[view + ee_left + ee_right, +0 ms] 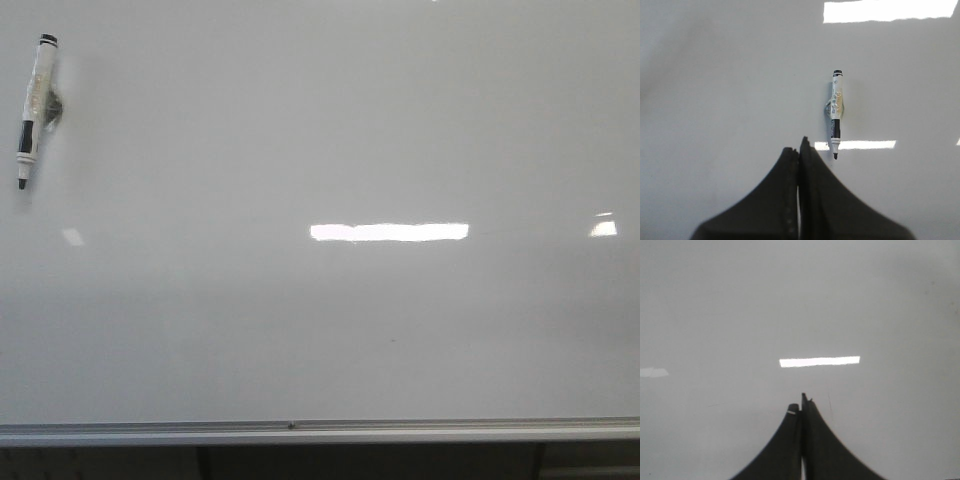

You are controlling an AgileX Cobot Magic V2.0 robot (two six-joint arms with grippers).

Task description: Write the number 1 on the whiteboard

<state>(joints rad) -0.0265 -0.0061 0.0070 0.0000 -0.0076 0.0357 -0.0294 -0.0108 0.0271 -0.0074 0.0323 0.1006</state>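
Observation:
The whiteboard point(330, 120) fills the front view, glossy white-grey, with a silver rail point(400, 432) along its near edge. A white marker pen with black ends point(34, 108) lies on it at the far left, its bare tip toward me. No black number 1 stroke shows. My left gripper point(797, 145) is shut and empty, and the pen point(837, 114) lies just beyond it, to one side of the fingertips. My right gripper point(800, 402) is shut and empty over bare board point(740, 315). A faint grey hairline point(829, 401) shows beside its tips. Neither gripper shows in the front view.
Bright light reflections point(388, 232) lie across the middle and right of the board. A small grey smudge or clip point(52, 104) sits against the pen's side. Below the rail there is dark space point(300, 462).

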